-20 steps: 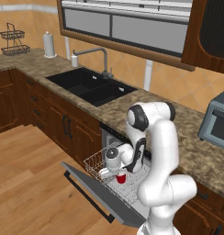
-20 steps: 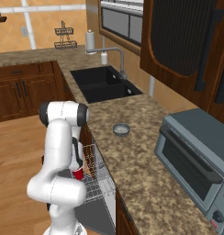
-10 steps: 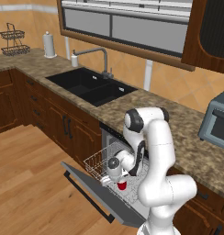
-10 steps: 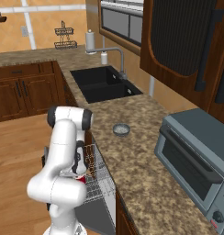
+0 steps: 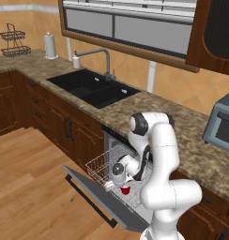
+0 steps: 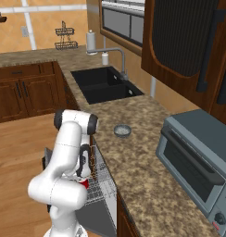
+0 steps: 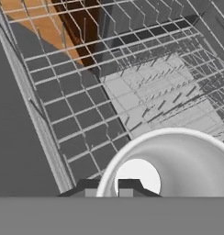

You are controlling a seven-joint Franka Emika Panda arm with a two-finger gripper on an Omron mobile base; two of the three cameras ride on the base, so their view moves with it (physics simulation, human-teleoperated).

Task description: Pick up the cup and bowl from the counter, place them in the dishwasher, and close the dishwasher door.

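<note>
A home kitchen: granite counter point(image 5: 191, 154), black sink point(image 5: 93, 87), open dishwasher point(image 5: 117, 164), toaster oven point(image 6: 198, 162), wood cabinets point(image 5: 64, 129).

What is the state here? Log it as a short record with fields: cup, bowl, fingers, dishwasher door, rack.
cup: red cup, held over the rack, white inside facing the hand camera
bowl: grey bowl on the counter, near the toaster oven
fingers: gripper shut on the cup's rim
dishwasher door: dishwasher door dropped open
rack: white wire rack pulled out over the door
</note>
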